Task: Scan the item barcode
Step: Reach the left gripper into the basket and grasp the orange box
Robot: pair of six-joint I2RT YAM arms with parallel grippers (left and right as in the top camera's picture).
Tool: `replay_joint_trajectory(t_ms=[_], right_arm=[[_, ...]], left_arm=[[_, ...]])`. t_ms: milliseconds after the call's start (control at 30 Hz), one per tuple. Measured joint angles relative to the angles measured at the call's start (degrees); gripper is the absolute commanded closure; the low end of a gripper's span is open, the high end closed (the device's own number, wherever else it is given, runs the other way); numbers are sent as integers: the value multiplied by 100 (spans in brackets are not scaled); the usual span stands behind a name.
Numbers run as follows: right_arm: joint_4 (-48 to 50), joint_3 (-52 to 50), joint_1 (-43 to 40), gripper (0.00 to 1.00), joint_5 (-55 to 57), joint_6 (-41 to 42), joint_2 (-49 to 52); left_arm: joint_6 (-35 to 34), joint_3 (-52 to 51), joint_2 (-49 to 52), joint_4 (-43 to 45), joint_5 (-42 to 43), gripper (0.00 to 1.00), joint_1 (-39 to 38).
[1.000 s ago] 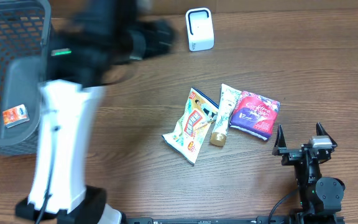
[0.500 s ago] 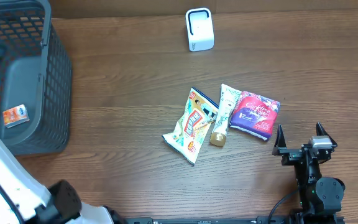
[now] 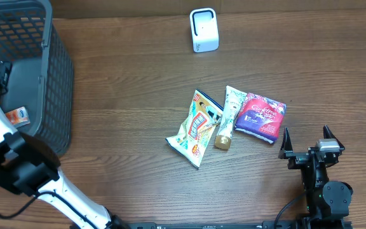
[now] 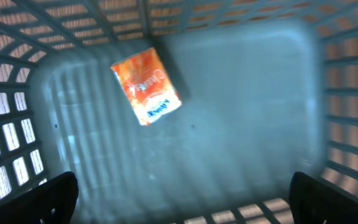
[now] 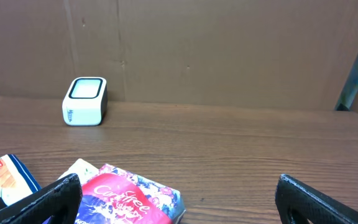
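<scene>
One tool [image 4: 185,198] (left, jaws wide) hangs over basket [image 4: 331,74].

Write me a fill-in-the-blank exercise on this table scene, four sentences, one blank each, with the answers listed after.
1. The only thing lying in the grey basket is an ____ packet.
2. Near the right gripper, ____ packaged items lie together on the table.
3. The left gripper hangs over the basket with its fingers ____.
4. The scanner at the table's far edge is ____ in colour.

Missing words: orange; three; open; white.
</scene>
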Motion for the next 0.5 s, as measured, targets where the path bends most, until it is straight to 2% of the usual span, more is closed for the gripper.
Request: replay_joint_trajectory(t_ms=[267, 500], right_arm=[[2, 0, 0, 0, -2, 0, 0], [4, 0, 0, 0, 0, 0, 0]], left_arm=[[-258, -22, 573, -240, -588, 0, 0], [-450, -48, 953, -101, -686, 0, 28]])
